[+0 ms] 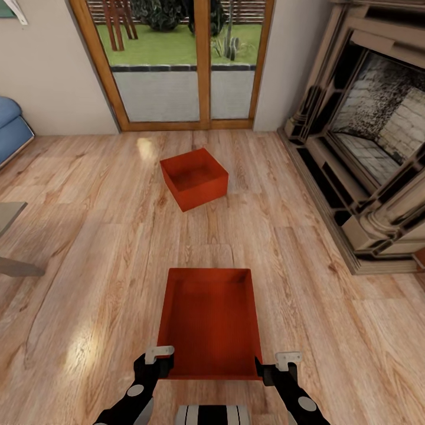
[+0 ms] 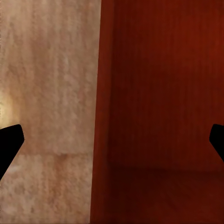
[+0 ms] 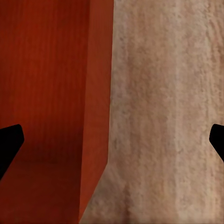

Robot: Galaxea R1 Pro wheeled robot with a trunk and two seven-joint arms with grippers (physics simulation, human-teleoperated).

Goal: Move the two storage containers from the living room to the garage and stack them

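**Desk:** What is shown, and where are the task's things placed?

**Caption:** Two orange-red containers are seen on the light wood plank floor of the living room. The near container is positioned directly ahead of the robot, between its two arms. The far container is set well apart, toward the glass doors, with the brick fireplace at the robot's right.

**Desk:** How are the pincers held?

**Caption:** The left gripper is placed at the near container's left rear corner, the right gripper at its right rear corner. In each wrist view the dark fingertips are spread wide, with a thin side wall standing between them: the left wall and the right wall. Both are spread; nothing is pinched yet. Whether any pad touches a wall cannot be told.

**Desk:** What could go wrong from here?

**Caption:** A two-sided grasp appears to be prepared. If the jaws are closed unevenly, the thin walls could be pushed sideways and the box skewed on the smooth planks. If only a little of the rim is caught, the box could be tipped forward on lifting, since its length lies ahead of both grips. The far container would be left for another trip.
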